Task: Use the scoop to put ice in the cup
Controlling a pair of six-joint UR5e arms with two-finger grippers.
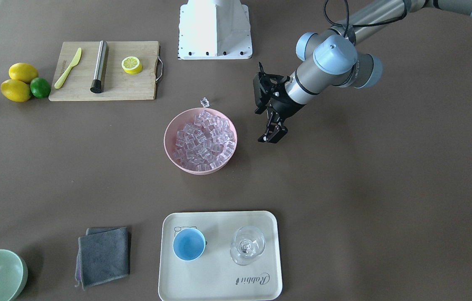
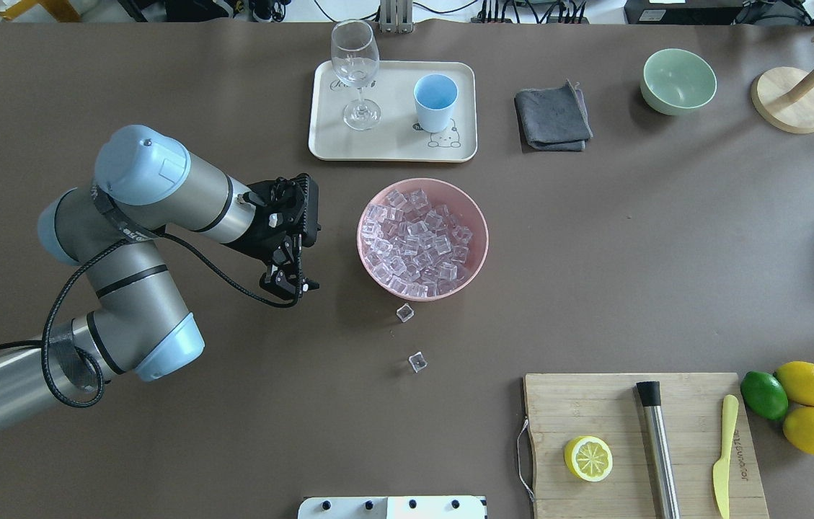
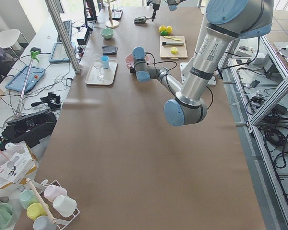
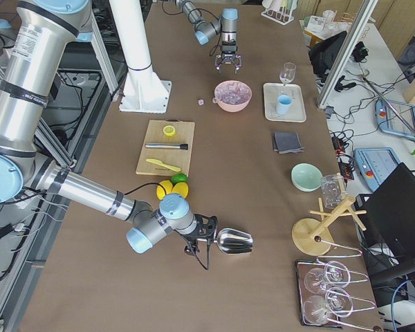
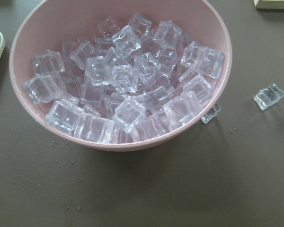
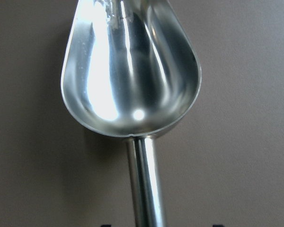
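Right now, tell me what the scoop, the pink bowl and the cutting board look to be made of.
The scoop: metal, likely polished steel, since it is mirror-bright with sharp reflections.
The pink bowl: probably matte plastic, though ceramic cannot be ruled out; the colour is even and the sheen dull.
The cutting board: wood or bamboo with an unvarnished look, showing pale, striped grain.

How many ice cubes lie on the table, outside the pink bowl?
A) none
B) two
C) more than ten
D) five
B: on the table, one ice cube lies just beside the pink bowl and a second cube lies farther from it, apart from the first.
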